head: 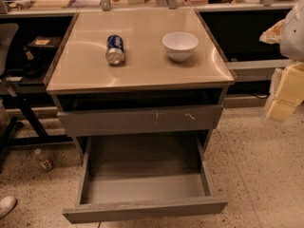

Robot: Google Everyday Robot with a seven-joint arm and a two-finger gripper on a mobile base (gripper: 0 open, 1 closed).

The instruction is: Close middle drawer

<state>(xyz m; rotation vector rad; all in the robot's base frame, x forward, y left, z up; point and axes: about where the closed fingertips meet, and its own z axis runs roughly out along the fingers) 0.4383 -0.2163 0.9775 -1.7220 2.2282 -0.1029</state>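
Note:
The middle drawer (145, 208) is pulled far out at the bottom of the cabinet. It is wide and grey with a plain flat front, and its deep box-shaped interior (142, 175) holds nothing. Above it is a grey drawer front with pale scratch marks (140, 120), pulled out slightly. My gripper (281, 109) is at the right edge of the camera view. It hangs off the cabinet's right side, higher than the cabinet top, and touches nothing.
A blue can (114, 49) lies on its side and a white bowl (180, 45) stands on the beige cabinet top (142, 72). A small bottle (44, 159) lies on the speckled floor at left, near dark chair legs (23, 118). Cluttered shelves run behind.

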